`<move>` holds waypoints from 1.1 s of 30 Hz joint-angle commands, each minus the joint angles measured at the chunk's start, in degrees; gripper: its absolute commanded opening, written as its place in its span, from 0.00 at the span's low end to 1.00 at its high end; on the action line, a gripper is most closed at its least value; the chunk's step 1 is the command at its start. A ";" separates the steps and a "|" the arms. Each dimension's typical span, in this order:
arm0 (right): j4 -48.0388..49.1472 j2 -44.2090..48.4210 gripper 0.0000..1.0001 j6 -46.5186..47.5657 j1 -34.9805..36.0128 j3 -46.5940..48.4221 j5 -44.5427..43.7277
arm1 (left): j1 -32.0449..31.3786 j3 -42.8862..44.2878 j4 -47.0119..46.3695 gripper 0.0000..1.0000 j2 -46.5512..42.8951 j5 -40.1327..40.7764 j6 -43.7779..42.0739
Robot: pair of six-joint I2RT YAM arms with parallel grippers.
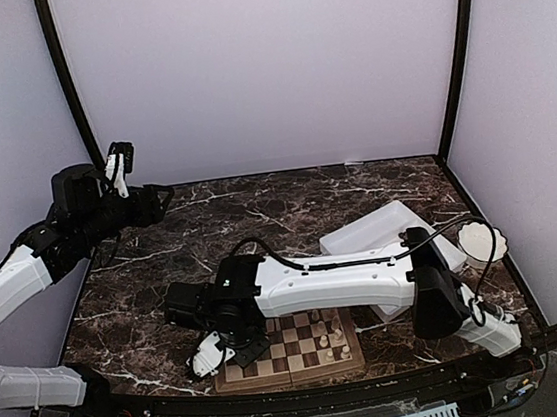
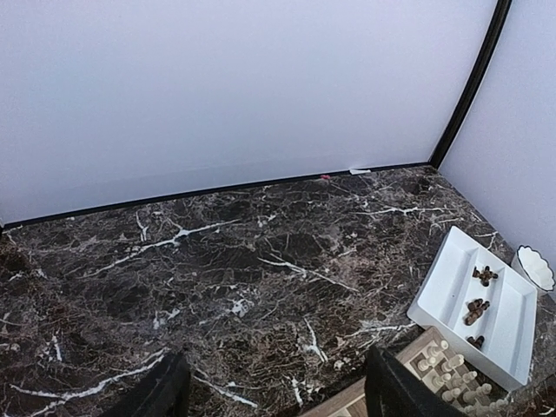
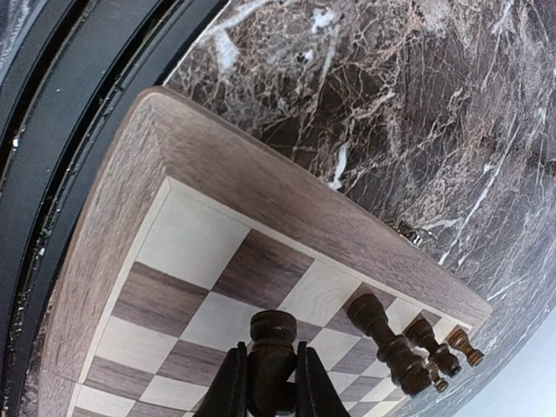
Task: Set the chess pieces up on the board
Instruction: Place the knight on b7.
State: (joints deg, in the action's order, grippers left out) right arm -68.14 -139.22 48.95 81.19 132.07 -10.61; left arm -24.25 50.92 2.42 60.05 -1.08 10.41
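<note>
My right gripper [image 3: 271, 382] is shut on a dark brown chess piece [image 3: 273, 334], held just above the squares near a corner of the board [image 3: 200, 243]. Three more dark pieces [image 3: 387, 334] stand in a row along the board's edge to the right of it. From above, the right arm reaches leftward over the board [image 1: 304, 344], its gripper [image 1: 224, 350] at the board's left end. Cream pieces [image 1: 326, 339] stand on the right half. My left gripper [image 1: 118, 166] is raised at the far left, open [image 2: 278, 391] and holding nothing.
A white divided tray [image 2: 452, 287] with several dark pieces [image 2: 476, 307] lies right of the board, and a small white scalloped bowl [image 2: 534, 265] stands beyond it. The black table rim [image 3: 78, 130] runs close beside the board's near edge.
</note>
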 commanded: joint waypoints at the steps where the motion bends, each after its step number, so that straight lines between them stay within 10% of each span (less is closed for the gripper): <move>1: 0.25 -2.33 0.03 -0.08 0.95 3.80 -2.71 | 0.34 1.09 0.10 0.71 -1.60 -2.78 1.26; 33: 0.39 -3.86 0.09 0.02 1.87 3.92 -1.17 | 0.34 0.94 -0.32 0.71 -2.05 -6.39 2.59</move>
State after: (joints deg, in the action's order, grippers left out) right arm -67.79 -142.02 49.01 82.56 134.41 -12.62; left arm -24.25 50.92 2.42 59.02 -6.66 12.69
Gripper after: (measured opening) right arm 0.149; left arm 0.711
